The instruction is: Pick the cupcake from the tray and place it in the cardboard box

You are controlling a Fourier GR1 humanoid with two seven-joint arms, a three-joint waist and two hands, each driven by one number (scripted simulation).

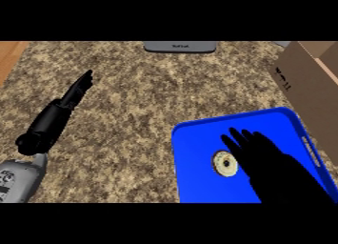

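Right hand [273, 159], fingers straight and apart, over blue tray [199, 143] beside cupcake [225, 164].

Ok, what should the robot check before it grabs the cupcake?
1. The small round cupcake sits on the blue rectangular tray: ok.
2. The black right hand is open, fingers straight: ok.
3. That hand is over the tray, just right of the cupcake: ok. Whether it touches it: cannot tell.
4. The brown cardboard box stands right of the tray, with nothing between them: ok.
5. The box is open on top: cannot tell, its inside hardly shows.
6. The black left hand rests open over the speckled stone counter, away from the tray: ok.
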